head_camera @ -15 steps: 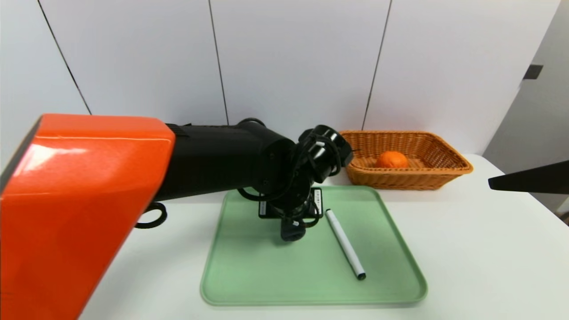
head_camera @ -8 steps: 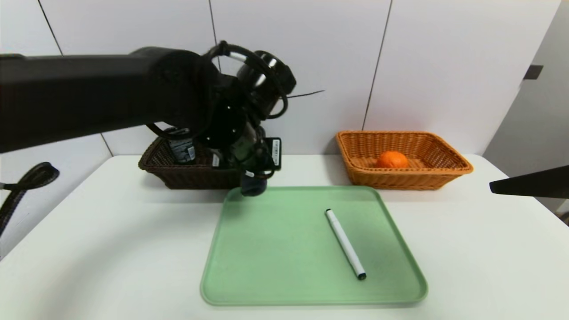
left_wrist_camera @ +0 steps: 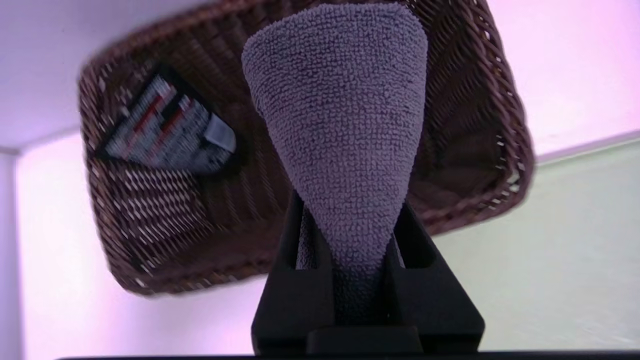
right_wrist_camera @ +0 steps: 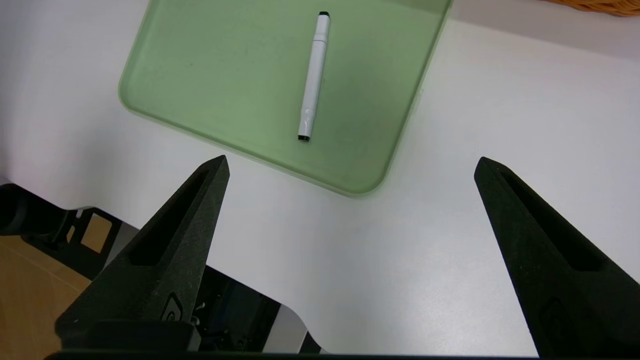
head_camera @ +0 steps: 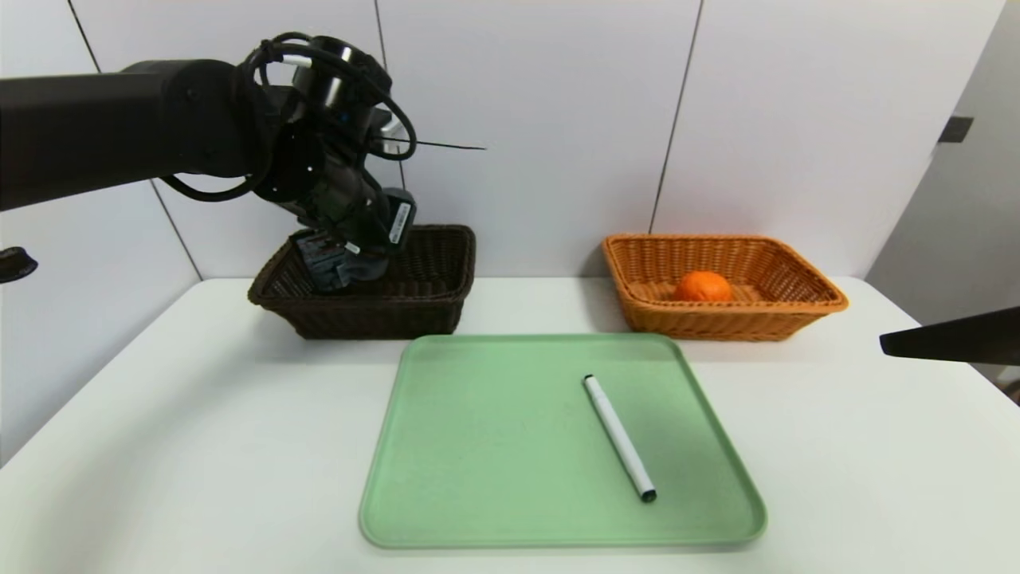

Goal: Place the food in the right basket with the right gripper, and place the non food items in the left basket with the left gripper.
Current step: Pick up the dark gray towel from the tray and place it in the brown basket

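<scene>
Your left gripper (left_wrist_camera: 350,235), a black claw of pointed matte jaws, hangs over the left basket (head_camera: 434,275) and is pinching the dark grey rolled cloth (left_wrist_camera: 345,125), whose nubbly terry weave flares out from the jaws into a blunt cone. That basket is a dark brown rectangle of tight wicker with flared sides, and against its inner wall you can see the black squeeze tube (left_wrist_camera: 165,127), flat and glossy with white print. On the smooth white table (head_camera: 199,446) sits a pale green tray (head_camera: 478,446) with rounded corners and a low raised rim; the slim white pen (head_camera: 619,437) with black tips lies on it at a slant, toward its right half. Your right basket (head_camera: 797,307) is of like shape in light orange-tan wicker, and the round orange fruit (head_camera: 701,286), matte and dimpled, rests inside on its floor. Your right gripper (right_wrist_camera: 350,165) is parked above the table's near right edge, its two tapered black jaws spread wide and holding nothing.
</scene>
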Robot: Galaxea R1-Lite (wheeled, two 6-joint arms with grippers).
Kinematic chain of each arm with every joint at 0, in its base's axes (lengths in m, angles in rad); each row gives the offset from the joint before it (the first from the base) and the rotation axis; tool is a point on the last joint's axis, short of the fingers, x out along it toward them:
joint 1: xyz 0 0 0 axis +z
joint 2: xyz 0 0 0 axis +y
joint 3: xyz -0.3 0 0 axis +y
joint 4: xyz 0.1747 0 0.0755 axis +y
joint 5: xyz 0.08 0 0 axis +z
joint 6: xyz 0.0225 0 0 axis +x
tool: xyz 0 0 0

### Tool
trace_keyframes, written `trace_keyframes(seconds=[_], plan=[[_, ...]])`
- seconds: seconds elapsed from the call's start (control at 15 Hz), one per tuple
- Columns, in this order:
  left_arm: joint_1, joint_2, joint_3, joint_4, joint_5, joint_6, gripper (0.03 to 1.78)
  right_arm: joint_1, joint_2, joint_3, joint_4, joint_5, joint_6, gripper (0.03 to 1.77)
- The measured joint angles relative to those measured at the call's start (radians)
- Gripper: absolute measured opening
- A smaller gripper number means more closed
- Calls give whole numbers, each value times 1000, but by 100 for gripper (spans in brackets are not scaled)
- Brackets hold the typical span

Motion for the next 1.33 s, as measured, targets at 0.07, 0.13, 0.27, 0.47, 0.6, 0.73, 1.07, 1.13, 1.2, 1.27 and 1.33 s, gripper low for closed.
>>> trace_keyframes(seconds=[0.07,0.13,0.27,0.47,0.6,0.73,1.07,1.13,1.2,1.27,1.33], plan=[[18,6,0,-27,-20,78,27,0,-1,1,0,0,0,169],[34,13,0,-48,-34,162,27,0,-1,3,0,0,0,169],[51,32,1,-73,-43,302,27,0,-3,7,0,0,1,169],[58,74,2,-104,-73,409,27,0,-5,16,0,-1,1,169],[58,101,2,-119,-85,434,27,-2,-10,24,0,-1,1,169],[59,118,2,-121,-86,438,33,-3,-14,27,0,-3,1,169],[61,130,1,-150,-87,429,98,-4,-17,32,0,-1,2,169],[63,130,1,-166,-87,429,107,-4,-18,33,0,-1,1,169],[66,130,1,-180,-87,430,115,-4,-18,34,0,-1,2,169],[67,130,1,-182,-87,430,122,-4,-19,34,0,-1,2,169],[67,129,-1,-184,-86,430,128,-4,-19,34,0,-1,2,169]])
